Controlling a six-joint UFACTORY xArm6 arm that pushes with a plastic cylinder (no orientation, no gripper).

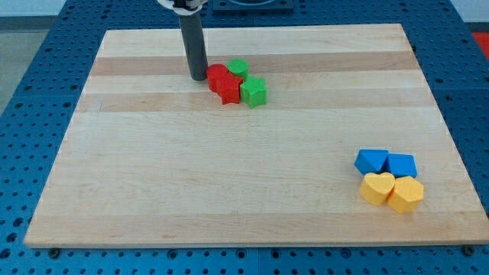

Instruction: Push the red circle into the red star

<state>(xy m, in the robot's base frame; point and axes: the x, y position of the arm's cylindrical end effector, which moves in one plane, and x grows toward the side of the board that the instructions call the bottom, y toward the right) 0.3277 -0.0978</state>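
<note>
The red circle [217, 74] sits near the view's top, left of centre, touching the red star [228, 88] just below and to its right. My tip [198, 77] rests on the board right against the red circle's left side. A green circle [238, 67] touches the red blocks at the upper right. A green star-like block [253, 92] touches the red star's right side.
At the view's lower right is a tight cluster: two blue blocks [371, 161] [401, 164] above a yellow heart [377, 188] and a yellow hexagon [406, 194]. The wooden board [153, 183] lies on a blue perforated table.
</note>
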